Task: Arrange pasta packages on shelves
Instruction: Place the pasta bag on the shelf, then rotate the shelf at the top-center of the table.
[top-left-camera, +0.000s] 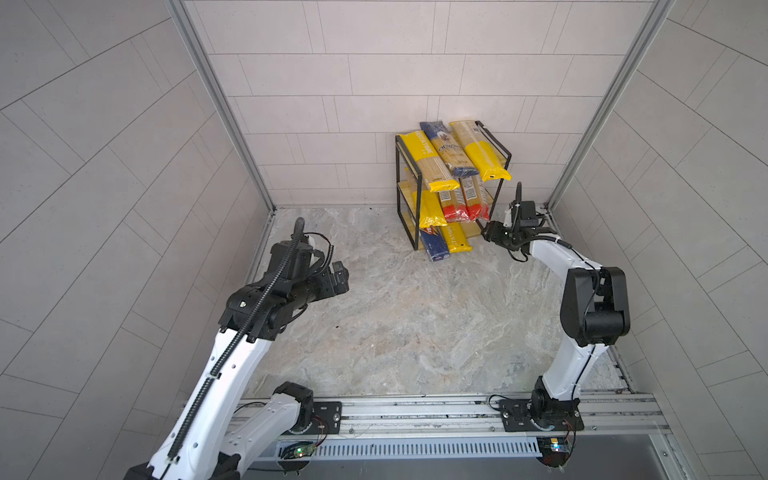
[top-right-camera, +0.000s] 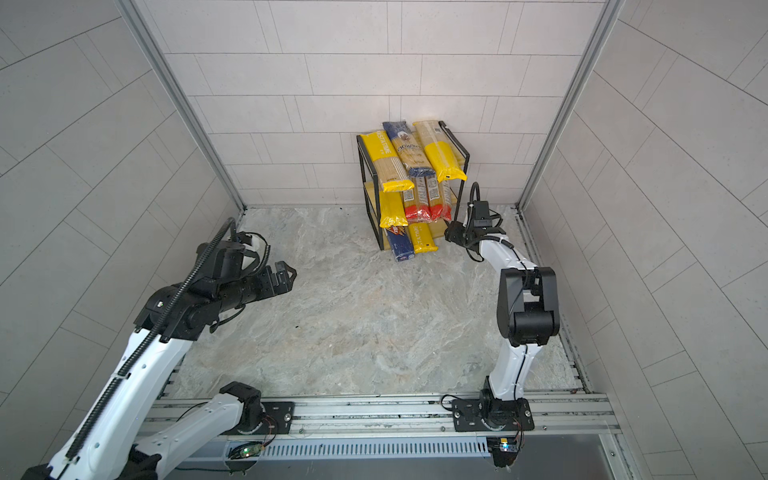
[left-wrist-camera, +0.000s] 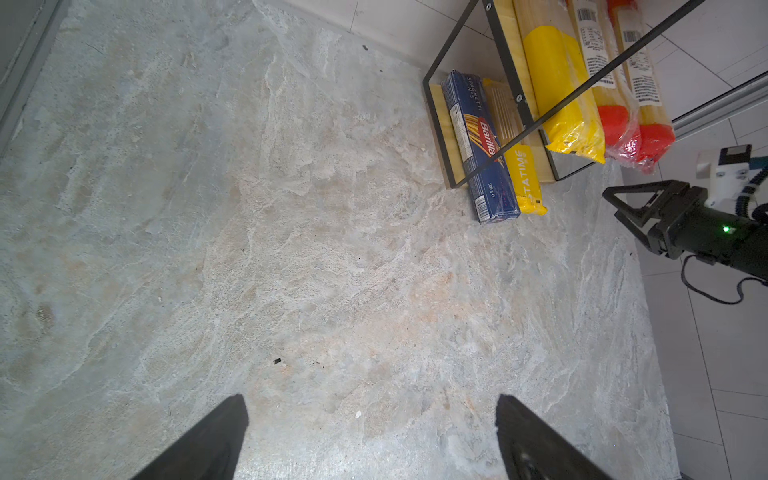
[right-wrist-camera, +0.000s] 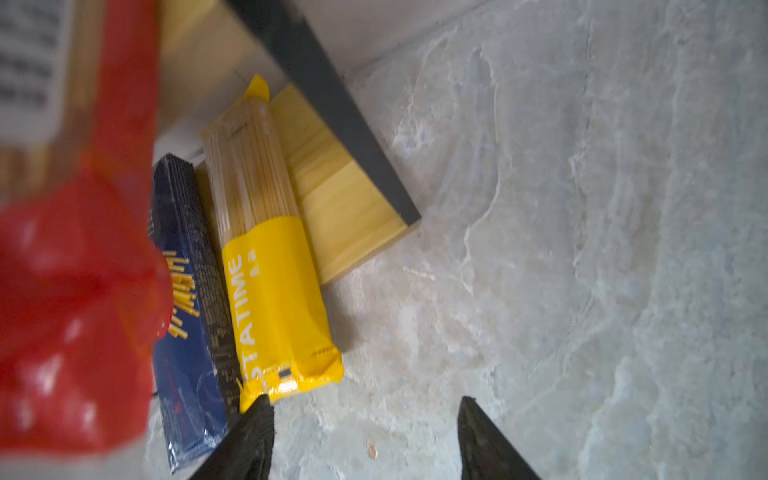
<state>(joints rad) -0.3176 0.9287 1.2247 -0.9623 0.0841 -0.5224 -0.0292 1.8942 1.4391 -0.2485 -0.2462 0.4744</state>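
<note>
On bottom shelf, yellow pack, beside right jaws

The shelves stand against the back wall, pasta packages lying side by side on every tier

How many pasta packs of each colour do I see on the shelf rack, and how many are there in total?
Yellow packs: 4
Dark blue packs: 2
Red-ended packs: 2
Total: 8 packs visible, all on the rack
</note>
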